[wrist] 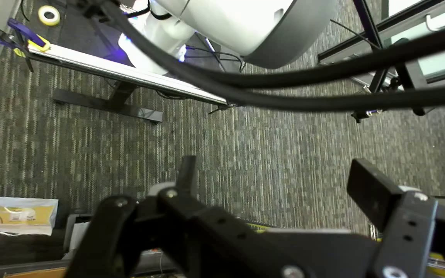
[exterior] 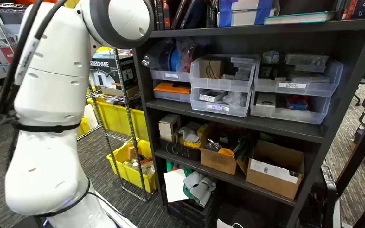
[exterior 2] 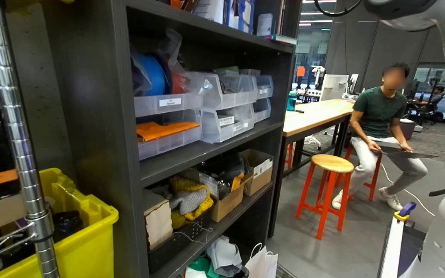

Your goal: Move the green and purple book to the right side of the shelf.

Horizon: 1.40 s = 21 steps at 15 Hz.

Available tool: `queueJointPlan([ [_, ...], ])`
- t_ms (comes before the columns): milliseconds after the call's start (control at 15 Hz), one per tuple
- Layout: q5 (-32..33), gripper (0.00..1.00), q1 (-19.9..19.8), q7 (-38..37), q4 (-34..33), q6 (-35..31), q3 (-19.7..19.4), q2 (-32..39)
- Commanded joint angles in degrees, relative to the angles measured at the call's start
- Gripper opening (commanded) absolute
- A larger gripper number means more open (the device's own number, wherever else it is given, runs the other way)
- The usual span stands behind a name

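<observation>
The green and purple book (exterior: 299,18) lies flat on the top visible board, at its right, with its teal edge and white pages facing out. In an exterior view its teal and magenta edges (exterior 2: 280,39) show at the far end of that board. Its cover face is hidden. The shelf (exterior: 252,30) is a dark grey-black unit; it also shows in an exterior view (exterior 2: 120,116). My gripper (wrist: 274,170) is open and empty in the wrist view, with carpet showing between its fingers. The gripper is out of frame in both exterior views, and the book is not visible in the wrist view.
Upright books (exterior: 169,14) and a blue-and-white holder (exterior: 246,12) stand left of the book; more books (exterior: 356,9) stand right. Clear bins (exterior: 222,84) and cardboard boxes (exterior: 276,167) fill lower boards. A yellow-bin rack (exterior: 131,164) stands beside the shelf. A person (exterior 2: 381,100) sits nearby.
</observation>
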<state>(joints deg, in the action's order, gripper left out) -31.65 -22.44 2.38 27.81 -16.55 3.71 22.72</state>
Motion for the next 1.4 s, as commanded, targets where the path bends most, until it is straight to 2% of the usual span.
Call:
queueJointPlan([
  [0,-3.1,1.0,4.0,-5.4,1.9,-1.1,-1.0,-0.7],
  [400,-2.5,1.0,11.3,-11.4,1.2,-5.2,-0.8,0.5],
  [467,-1.4,1.0,10.2,-9.7,-0.3,-3.9,-1.2,0.4],
  [733,2.2,1.0,10.4,-8.3,-3.3,-3.6,-1.4,0.5],
  [1133,13.5,1.0,9.7,-0.4,-10.9,-1.3,-2.0,1.3],
  [1200,16.7,1.0,10.0,2.5,-7.1,-2.8,-2.3,-1.4],
  [1333,21.8,1.0,10.3,7.0,-7.6,-3.6,-2.7,-2.0],
])
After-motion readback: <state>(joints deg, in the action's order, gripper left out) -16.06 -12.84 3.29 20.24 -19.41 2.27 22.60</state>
